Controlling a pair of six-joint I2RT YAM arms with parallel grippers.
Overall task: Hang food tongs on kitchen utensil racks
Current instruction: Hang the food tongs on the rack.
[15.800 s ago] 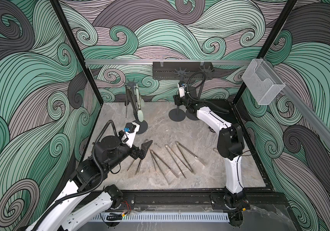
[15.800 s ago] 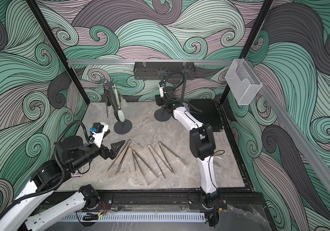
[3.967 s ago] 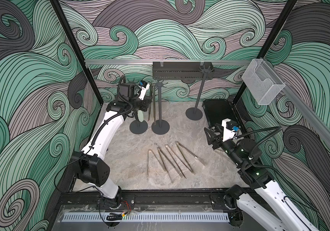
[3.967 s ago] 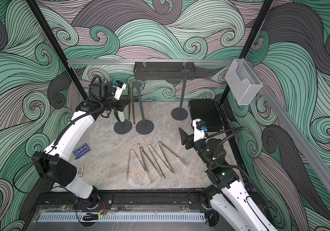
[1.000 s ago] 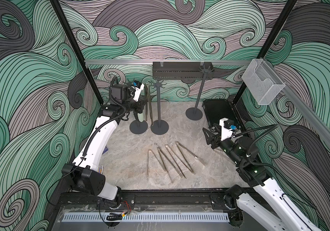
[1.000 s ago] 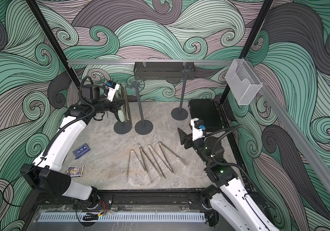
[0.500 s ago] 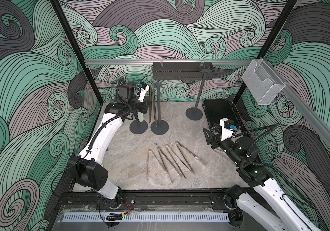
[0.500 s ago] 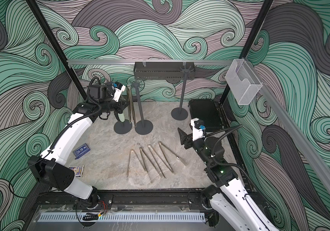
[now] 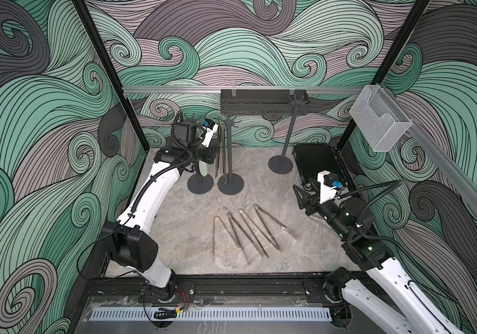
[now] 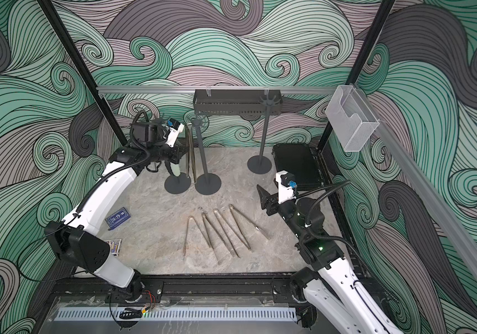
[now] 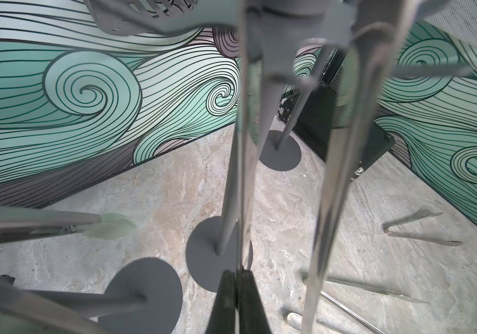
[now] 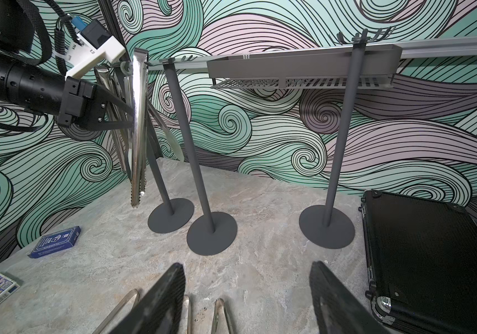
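Three dark grey kitchen utensil racks stand at the back: left (image 9: 200,184), middle (image 9: 228,156) and right (image 9: 290,133). Steel food tongs (image 9: 219,156) and a pale-green tipped pair (image 9: 203,170) hang from the left rack's hooks. My left gripper (image 9: 214,150) is at the middle rack, shut on one leg of another pair of steel tongs (image 11: 243,173), seen also in the right wrist view (image 12: 139,130). Several steel tongs (image 9: 246,231) lie in a fan on the table. To their right my right gripper (image 9: 301,199) hovers open and empty.
A black case (image 9: 315,162) lies at the back right, next to the right rack's base. On the back rail hangs a black perforated shelf (image 9: 263,105), and on the right rail a clear mesh box (image 9: 379,118). Two card boxes (image 10: 118,221) (image 10: 114,245) lie at the left.
My left arm has swung its elbow inward and its wrist has moved over to the middle rack, now gripping the tongs. The right arm has drawn back from the racks and risen a little.
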